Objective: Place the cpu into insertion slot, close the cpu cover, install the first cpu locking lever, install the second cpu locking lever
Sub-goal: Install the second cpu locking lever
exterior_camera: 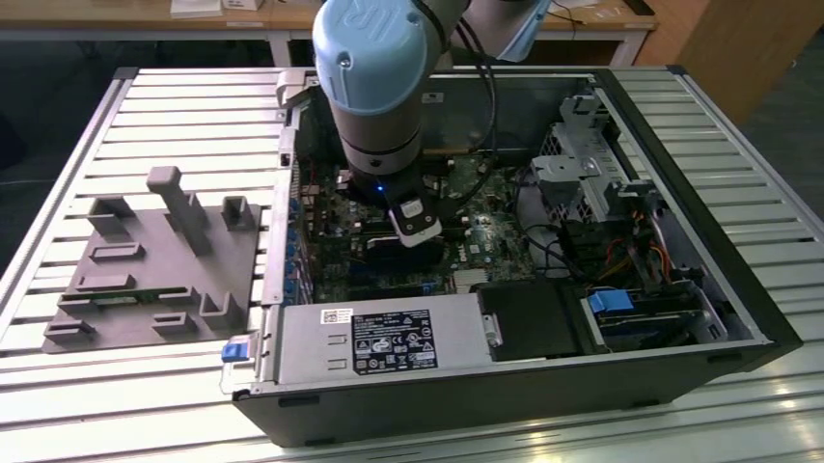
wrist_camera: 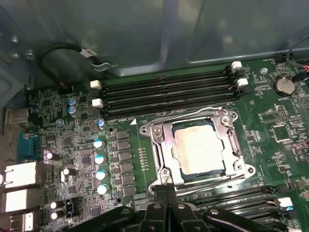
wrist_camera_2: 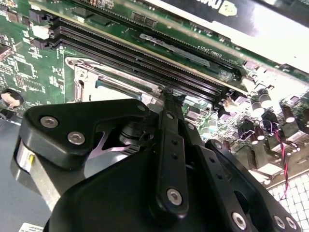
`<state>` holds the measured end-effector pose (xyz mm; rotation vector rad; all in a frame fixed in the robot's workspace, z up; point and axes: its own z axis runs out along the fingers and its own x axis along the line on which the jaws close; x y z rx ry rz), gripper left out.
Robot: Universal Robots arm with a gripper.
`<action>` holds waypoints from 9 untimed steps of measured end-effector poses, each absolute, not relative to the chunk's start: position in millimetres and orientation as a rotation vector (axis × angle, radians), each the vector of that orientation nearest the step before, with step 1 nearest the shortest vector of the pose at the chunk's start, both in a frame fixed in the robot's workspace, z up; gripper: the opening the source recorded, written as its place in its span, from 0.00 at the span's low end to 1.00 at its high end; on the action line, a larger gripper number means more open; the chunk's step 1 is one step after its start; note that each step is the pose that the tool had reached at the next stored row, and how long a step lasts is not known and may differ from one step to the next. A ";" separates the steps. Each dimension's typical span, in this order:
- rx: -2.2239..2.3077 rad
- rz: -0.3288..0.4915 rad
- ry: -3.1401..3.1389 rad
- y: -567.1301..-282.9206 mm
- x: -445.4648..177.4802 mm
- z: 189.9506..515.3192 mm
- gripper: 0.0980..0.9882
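In the exterior view, a grey fixture plate (exterior_camera: 149, 275) lies on the slatted table (exterior_camera: 77, 386) at the exterior view's left. Beside it stands an open computer case (exterior_camera: 670, 125), with the robot arm (exterior_camera: 373, 87) reaching down inside. In the first wrist view, the cpu (wrist_camera: 199, 145) sits in the insertion slot (wrist_camera: 179, 170), framed by the lowered cpu cover (wrist_camera: 161, 150). The gripper (wrist_camera: 165, 189) hovers at the cover's edge, fingers pressed together, holding nothing.
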<state>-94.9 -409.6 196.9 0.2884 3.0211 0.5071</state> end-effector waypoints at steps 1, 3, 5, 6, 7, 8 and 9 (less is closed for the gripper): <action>0.288 0.507 3.021 -409.6 -95.0 196.4 0.00; 0.289 0.507 3.021 -409.6 -95.3 195.4 0.00; 0.289 0.507 3.021 -409.6 -95.9 194.7 0.00; 0.289 0.507 3.021 -409.5 -96.1 194.5 0.00; 0.289 0.507 3.021 -409.5 -96.3 194.2 0.00; 0.289 0.507 3.021 -409.5 -96.6 193.9 0.00; 0.289 0.507 3.021 -409.5 -96.9 193.8 0.00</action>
